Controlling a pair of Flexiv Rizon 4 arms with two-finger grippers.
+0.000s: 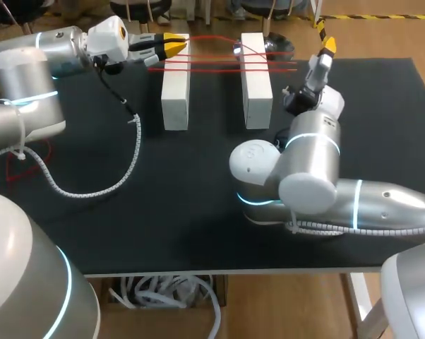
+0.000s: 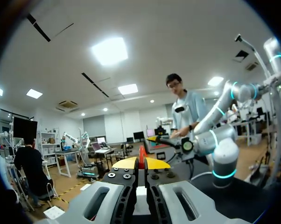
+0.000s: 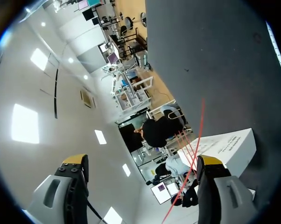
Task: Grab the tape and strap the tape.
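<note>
L gripper [image 1: 171, 45] clamped on the red tape [image 1: 219, 62], tips together; its wrist cam shows only a red sliver btwn them. Tape's long axis runs left-right across far side of the table [image 1: 163, 212]: one slack strand from L tips, the others separate over left block [image 1: 176, 92] and right block [image 1: 255, 85], fanning slightly. R gripper [image 3: 142, 163] wide open, just past right block; strands end short of it, none btwn its fingers. You can see where the strands end, just past right block.
</note>
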